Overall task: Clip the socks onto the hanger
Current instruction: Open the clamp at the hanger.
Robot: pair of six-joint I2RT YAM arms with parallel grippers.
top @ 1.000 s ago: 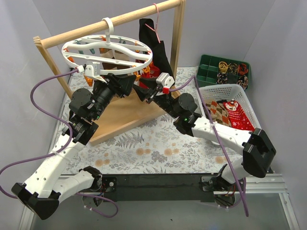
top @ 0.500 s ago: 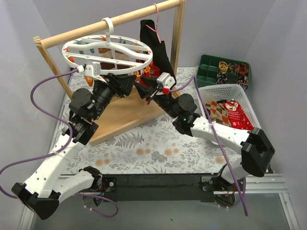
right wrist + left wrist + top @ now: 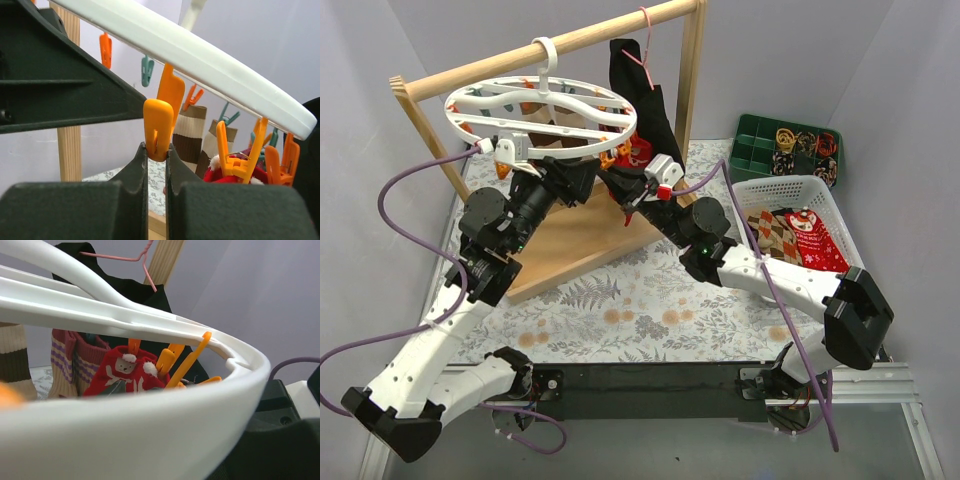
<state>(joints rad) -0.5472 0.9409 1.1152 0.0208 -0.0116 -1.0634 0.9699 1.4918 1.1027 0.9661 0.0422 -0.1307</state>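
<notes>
**Right gripper pinching a clip under the hanger**

Your right gripper [image 3: 156, 148] is squeezing narrow on the lower tab of an orange clip [image 3: 158, 122], with one finger pressing on each side of it. That clip is hanging straight above the gripper from the white rim of the hanger [image 3: 210, 60], which is slanting overhead from upper left to lower right. Just right of the gripper and a little beyond it, a red Christmas sock [image 3: 105, 382] is dangling from another orange clip. Behind the pinched clip, two brown-and-cream striped socks [image 3: 189, 132] are hanging from the far side of the ring.

Your left gripper [image 3: 578, 178] is reaching up beneath the near rim of the hanger, close beside the tip of the right gripper. In its own view the white rim is filling the foreground right in front of it and covering the fingers, but it is half open and not clamping the rim. Past that rim, ahead of the left gripper, the red Christmas sock is hanging with a pink-striped sock [image 3: 62, 365] to its left.

The hanger's hook is sitting over the wooden rail [image 3: 600, 35], above both grippers. More socks [image 3: 800, 238] are lying in the white basket [image 3: 780, 185] on the surface [image 3: 650, 300], well off to the right of the right gripper
</notes>
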